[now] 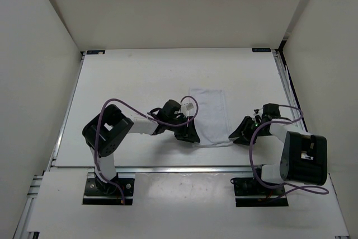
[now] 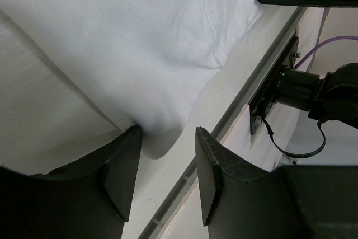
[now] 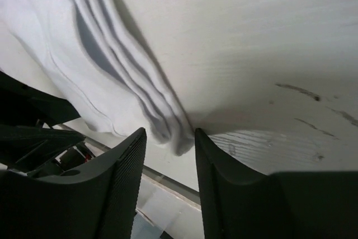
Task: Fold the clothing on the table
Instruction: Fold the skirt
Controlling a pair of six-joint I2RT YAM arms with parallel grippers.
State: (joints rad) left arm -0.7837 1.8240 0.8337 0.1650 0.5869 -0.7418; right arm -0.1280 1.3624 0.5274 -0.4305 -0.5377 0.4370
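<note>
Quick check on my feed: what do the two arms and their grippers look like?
The left arm and right arm are white links with bulky black joints, each trailing a looped purple cable. The left gripper and right gripper have black, wedge-shaped fingers with finely ribbed inner faces. A small green light glows near the right wrist.

Clothing [image 1: 210, 116] on table [image 1: 140, 76], right of centre

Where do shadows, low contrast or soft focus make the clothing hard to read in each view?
Right wrist view: dark shadows fill bunched folds of the clothing; left wrist view: shaded and soft towards the fingers, seam stitching faint; top external view: white on the white table, only faint edges show.
</note>
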